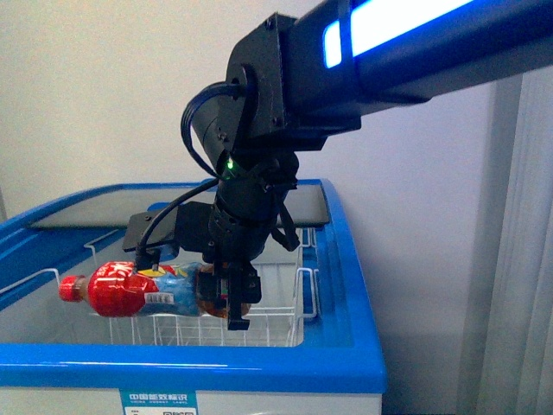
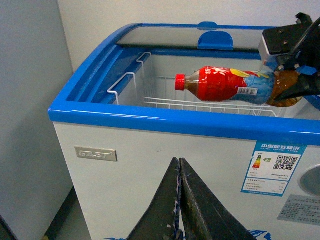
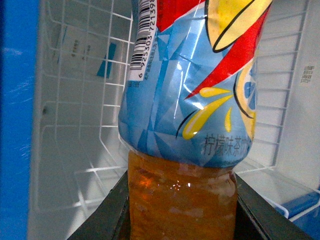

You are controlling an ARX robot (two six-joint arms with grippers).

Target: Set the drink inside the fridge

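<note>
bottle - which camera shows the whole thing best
The left wrist view: the bottle lies sideways over the basket, cap to base, the right gripper on its base. The front view shows it too, base hidden by the gripper. The right wrist view shows only label and base.
</note>
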